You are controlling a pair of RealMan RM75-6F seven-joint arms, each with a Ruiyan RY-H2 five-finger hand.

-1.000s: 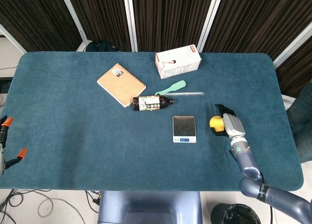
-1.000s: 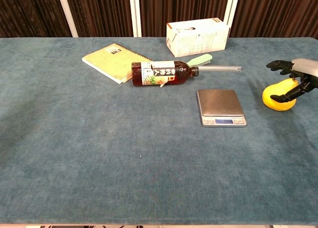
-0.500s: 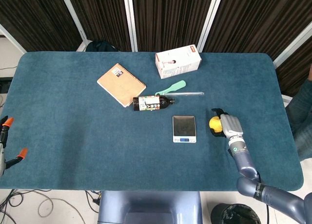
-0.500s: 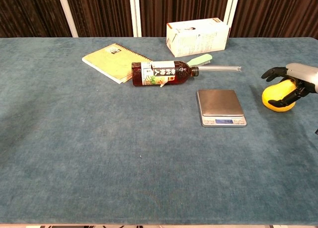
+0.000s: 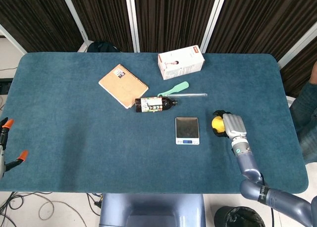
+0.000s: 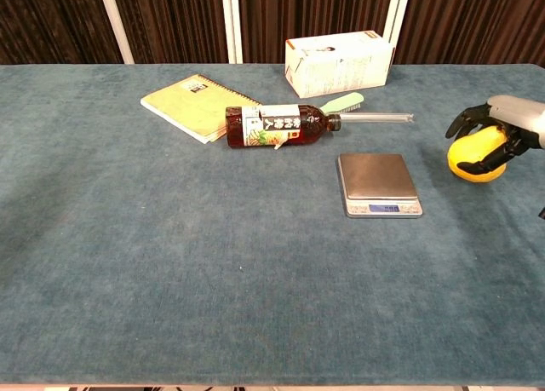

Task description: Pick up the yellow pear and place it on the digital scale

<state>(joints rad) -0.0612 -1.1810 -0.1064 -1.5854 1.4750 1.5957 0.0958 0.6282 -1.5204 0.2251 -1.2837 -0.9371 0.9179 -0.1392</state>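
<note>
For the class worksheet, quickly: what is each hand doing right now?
Left hand: open and idle, holding nothing.
Right hand: fingers wrapped around the yellow pear, holding it.

Teal felt covers the bench (image 5: 74, 133) from edge to edge. Behind it hang dark brown curtains (image 5: 173, 14), split by white frame bars (image 5: 131, 19). Below the near edge, cables (image 5: 29, 204) trail across a pale floor (image 5: 64, 209).

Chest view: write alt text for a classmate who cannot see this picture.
At the right edge, the robot's right hand wraps its fingers around a yellow pear, just right of a digital scale with nothing on its plate. Behind the scale on the blue table lie a brown bottle, a notebook and a white box.
</note>
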